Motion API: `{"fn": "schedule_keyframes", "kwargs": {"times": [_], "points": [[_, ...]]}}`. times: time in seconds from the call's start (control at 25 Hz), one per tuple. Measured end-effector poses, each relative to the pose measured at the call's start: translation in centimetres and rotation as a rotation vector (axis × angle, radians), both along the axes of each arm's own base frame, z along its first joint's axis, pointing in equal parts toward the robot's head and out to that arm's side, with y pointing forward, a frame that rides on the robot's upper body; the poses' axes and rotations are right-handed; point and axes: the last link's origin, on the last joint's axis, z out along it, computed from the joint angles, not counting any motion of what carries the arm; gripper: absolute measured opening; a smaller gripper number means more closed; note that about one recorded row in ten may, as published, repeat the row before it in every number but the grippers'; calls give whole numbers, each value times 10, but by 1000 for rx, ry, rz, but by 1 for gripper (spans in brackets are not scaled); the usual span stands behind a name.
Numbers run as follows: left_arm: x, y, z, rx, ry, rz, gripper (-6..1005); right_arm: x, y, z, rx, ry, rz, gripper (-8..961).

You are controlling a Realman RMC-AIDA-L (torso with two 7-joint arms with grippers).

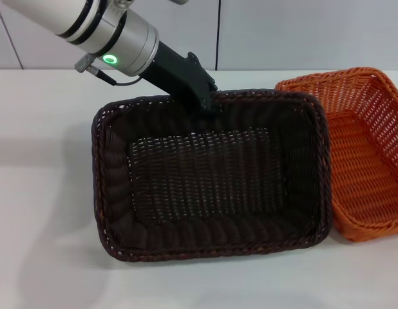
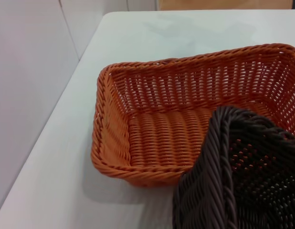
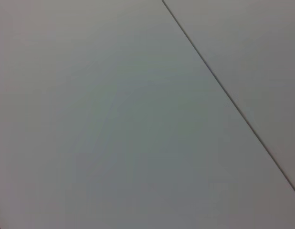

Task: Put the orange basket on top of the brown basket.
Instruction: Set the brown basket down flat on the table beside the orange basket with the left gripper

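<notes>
One orange basket, one brown basket

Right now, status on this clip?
Left tool at brown basket's far rim, apparently gripping. Brown basket overlaps orange basket, not stacked as asked. Right arm unseen.

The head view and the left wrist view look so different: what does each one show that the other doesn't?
Only the head view shows the left arm, its claw at the far rim of the brown basket, and that whole basket, raised and overlapping the orange basket.

Only the left wrist view shows the orange basket's full far side, the table's edge and the wall beside it.

Both show the two baskets and the white table, with the brown basket in front of the orange one.
</notes>
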Motion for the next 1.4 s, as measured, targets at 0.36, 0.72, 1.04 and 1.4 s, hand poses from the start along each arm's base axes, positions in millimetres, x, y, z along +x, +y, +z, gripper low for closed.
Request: {"fn": "schedule_keyframes", "kwargs": {"times": [0.36,0.72,1.04,1.4], "points": [[-6,1,3,27,-2,55,273,0,0,1,4,2,-1,578],[-17,-6,5,20,-8,129,418,-3,3,1,7,2,8,578],[-22,-15,-7,-25,28,135,746,-3,3,1,9,17,19,578],[-19,-3,4,136,-40,101,865,-3,2,0,0,13,20,578]]}}
